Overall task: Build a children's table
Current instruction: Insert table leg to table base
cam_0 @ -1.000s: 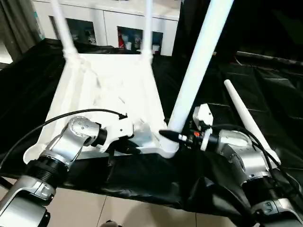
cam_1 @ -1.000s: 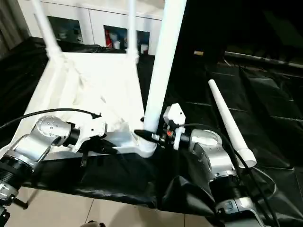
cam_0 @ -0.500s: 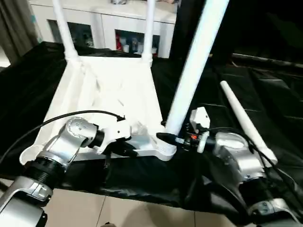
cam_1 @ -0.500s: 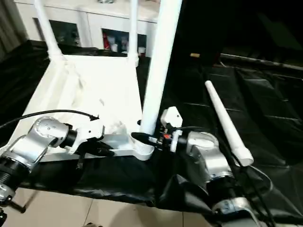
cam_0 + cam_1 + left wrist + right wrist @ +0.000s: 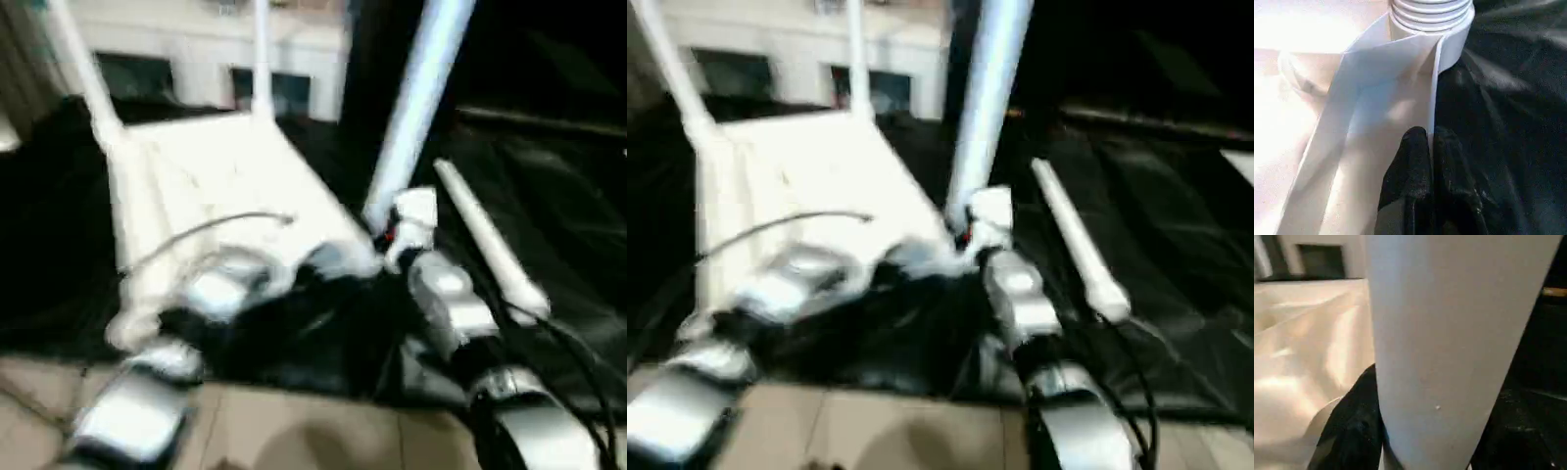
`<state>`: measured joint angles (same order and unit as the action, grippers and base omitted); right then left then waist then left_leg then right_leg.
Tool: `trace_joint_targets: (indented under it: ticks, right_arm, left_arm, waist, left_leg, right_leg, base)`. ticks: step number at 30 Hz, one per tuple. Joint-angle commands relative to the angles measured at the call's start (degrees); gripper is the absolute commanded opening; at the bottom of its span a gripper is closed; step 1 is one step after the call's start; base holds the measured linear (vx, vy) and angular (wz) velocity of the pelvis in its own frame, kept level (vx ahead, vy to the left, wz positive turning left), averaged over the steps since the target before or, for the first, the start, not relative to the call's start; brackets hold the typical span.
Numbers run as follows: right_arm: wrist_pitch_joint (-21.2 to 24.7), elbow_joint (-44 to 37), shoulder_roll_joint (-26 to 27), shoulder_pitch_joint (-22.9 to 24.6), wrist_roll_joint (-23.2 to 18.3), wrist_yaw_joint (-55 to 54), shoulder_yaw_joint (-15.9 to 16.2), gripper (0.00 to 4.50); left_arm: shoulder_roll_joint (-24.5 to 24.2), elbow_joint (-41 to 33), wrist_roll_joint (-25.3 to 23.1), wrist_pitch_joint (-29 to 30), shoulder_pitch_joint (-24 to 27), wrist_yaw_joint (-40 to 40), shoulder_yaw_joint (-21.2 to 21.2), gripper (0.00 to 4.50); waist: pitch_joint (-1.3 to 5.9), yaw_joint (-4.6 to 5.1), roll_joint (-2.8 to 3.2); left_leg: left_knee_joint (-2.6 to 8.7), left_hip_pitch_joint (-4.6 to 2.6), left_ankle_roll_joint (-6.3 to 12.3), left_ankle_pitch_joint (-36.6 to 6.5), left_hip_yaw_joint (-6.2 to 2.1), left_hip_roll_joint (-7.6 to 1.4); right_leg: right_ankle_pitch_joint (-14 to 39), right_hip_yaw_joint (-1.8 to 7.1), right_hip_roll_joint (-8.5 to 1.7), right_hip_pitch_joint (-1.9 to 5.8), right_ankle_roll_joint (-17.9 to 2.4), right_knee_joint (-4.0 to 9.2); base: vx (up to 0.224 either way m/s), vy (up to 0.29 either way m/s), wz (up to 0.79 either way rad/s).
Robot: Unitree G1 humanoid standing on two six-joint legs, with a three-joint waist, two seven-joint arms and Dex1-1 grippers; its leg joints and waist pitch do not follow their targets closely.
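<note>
The children's table top (image 5: 196,176) lies upside down on black cloth, ribbed underside up. Two legs (image 5: 83,78) stand in its far corner sockets. A third leg (image 5: 421,98) stands upright in the near right socket, and my right gripper (image 5: 385,235) is shut around its base; the right wrist view has a black finger (image 5: 1352,431) against the tube. My left gripper (image 5: 1430,139) is shut on the thin rim of the top (image 5: 1396,98), just short of the threaded socket (image 5: 1430,14). A fourth leg (image 5: 485,240) lies loose on the cloth, right of my right arm.
A white cabinet with glass fronts (image 5: 196,73) stands behind the table. Black cloth (image 5: 558,166) covers the work area, and tiled floor (image 5: 294,431) lies at its near edge. A black cable (image 5: 206,230) arcs over my left forearm.
The head views have swung and blurred, so the camera has moved. Both grippers keep the same hold, left on the rim and right on the upright leg.
</note>
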<state>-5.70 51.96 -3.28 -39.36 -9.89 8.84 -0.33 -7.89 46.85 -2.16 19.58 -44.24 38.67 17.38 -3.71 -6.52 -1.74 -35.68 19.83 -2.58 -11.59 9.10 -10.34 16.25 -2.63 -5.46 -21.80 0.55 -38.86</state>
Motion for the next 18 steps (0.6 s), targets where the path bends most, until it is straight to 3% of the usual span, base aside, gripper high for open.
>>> trace_joint_targets:
  ticks: [1, 2, 3, 4, 5, 8, 10, 11, 13, 14, 15, 18]
  right_arm:
    - [4.12, 10.66, 1.63, 3.71, -1.33, -6.2, -2.08, 1.88]
    - [4.21, 11.74, 2.33, 3.04, -2.27, -7.83, -2.94, 1.88]
    - [4.21, 11.74, 2.33, 3.04, -2.27, -7.83, -2.94, 1.88]
    - [4.24, 12.17, 2.62, 2.66, -2.34, -8.31, -2.99, 1.88]
    - [4.4, 12.72, 3.03, 2.17, -2.28, -8.94, -3.45, 1.88]
    - [4.21, 13.53, 3.43, 1.61, -1.84, -9.8, -4.0, 1.88]
    - [4.26, 14.57, 3.82, 0.63, -0.82, -10.81, -4.23, 1.88]
    - [4.47, 14.91, 3.88, 0.28, -0.49, -10.87, -4.15, 1.88]
    - [4.6, 16.08, 4.03, -0.65, 0.09, -11.22, -4.09, 1.88]
    - [4.74, 16.8, 4.19, -1.28, 0.15, -10.94, -4.15, 1.88]
    - [4.74, 16.8, 4.19, -1.28, 0.15, -10.94, -4.15, 1.88]
    - [6.33, 17.38, 3.35, -3.27, 2.48, -7.33, -1.35, 1.88]
  left_arm:
    - [0.22, 2.54, 0.18, 0.0, -2.81, -10.57, -5.18, 0.0]
    - [1.14, 2.42, 0.23, 0.6, -2.91, -11.04, -5.44, 0.0]
    - [1.14, 2.42, 0.23, 0.6, -2.91, -11.04, -5.44, 0.0]
    - [1.55, 1.66, 0.31, 1.21, -2.77, -10.68, -5.46, 0.0]
    - [1.59, 0.99, 0.06, 1.77, -2.68, -9.98, -4.99, 0.0]
    - [1.79, 1.05, -0.2, 2.18, -2.89, -9.91, -4.77, 0.0]
    - [1.55, 1.29, -1.2, 1.99, -3.11, -10.07, -4.0, 0.0]
    - [1.4, 1.35, -1.37, 1.95, -3.12, -9.61, -3.68, 0.0]
    - [1.29, 2.04, -1.65, 1.66, -3.39, -8.94, -3.16, 0.0]
    - [1.41, 2.35, -1.43, 1.39, -3.54, -8.45, -3.18, 0.0]
    - [1.41, 2.35, -1.43, 1.39, -3.54, -8.45, -3.18, 0.0]
    - [-0.18, -0.33, -2.62, -0.58, -2.33, -3.42, -0.31, 0.0]
  waist:
    - [2.08, -0.69, -0.18]
    - [2.29, 0.31, 0.44]
    - [2.25, 1.11, 1.13]
    - [2.24, 1.51, 0.96]
    - [2.19, 1.72, 0.88]
    - [2.3, 1.83, 0.94]
    - [2.48, 1.77, 0.95]
    - [2.69, 1.75, 0.93]
    - [2.42, 1.91, 0.99]
    - [2.5, 1.93, 0.62]
    - [2.43, 1.86, 0.82]
    - [2.49, 1.83, 0.66]
  left_leg:
    - [4.38, 2.85, -2.12, -4.57, -2.68, -1.32]
    - [6.25, -0.98, -3.12, -11.72, -1.76, -2.29]
    - [6.93, -1.08, -3.45, -18.05, -1.43, -2.29]
    - [7.56, -0.62, -2.88, -21.85, -1.3, -2.09]
    - [7.62, -0.76, -2.64, -24.12, -1.33, -1.95]
    - [7.81, -0.61, -2.21, -23.38, -1.34, -1.8]
    - [8.11, -0.39, -2.05, -21.32, -1.33, -1.93]
    - [8.28, -0.27, -1.96, -19.18, -1.21, -2.06]
    - [8.38, -0.23, -2.26, -19.97, -1.11, -2.07]
    - [8.36, -0.2, -2.24, -20.12, -1.06, -2.06]
    - [8.47, -0.2, -2.33, -20.78, -1.16, -2.07]
    - [8.5, -0.28, -2.48, -21.77, -1.29, -2.13]
  right_leg:
    - [38.37, 3.85, -6.61, 3.42, -4.35, 9.74]
    - [20.21, 2.3, -2.32, -0.27, -6.51, 8.05]
    - [12.24, 1.93, -1.66, 0.26, -10.1, 7.57]
    - [14.65, 1.62, -1.95, 1.11, -10.58, 8.21]
    - [19.66, 1.6, -2.39, 0.87, -9.54, 9.05]
    - [23.28, 1.78, -2.9, 0.84, -7.81, 9.93]
    - [21.78, 1.76, -3.0, 1.07, -7.41, 10.01]
    - [18.33, 1.66, -2.98, 1.29, -7.99, 9.88]
    - [18.44, 1.65, -2.95, 1.08, -8.48, 9.93]
    - [18.96, 1.63, -2.96, 1.17, -8.29, 9.99]
    - [20.42, 1.61, -3.08, 1.12, -7.92, 10.09]
    - [22.75, 1.67, -3.25, 0.89, -7.16, 10.34]
  base:
    - [0.063, 0.019, -0.27]
    - [-0.022, -0.022, 0.18]
    - [-0.022, -0.022, 0.18]
    - [0.0, 0.0, 0.0]
    - [0.0, 0.0, 0.0]
    - [0.0, 0.0, 0.0]
    - [0.0, 0.0, 0.0]
    - [0.0, 0.0, 0.0]
    - [0.0, 0.0, 0.0]
    - [0.0, 0.0, 0.0]
    - [0.0, 0.0, 0.0]
    - [0.0, 0.0, 0.0]
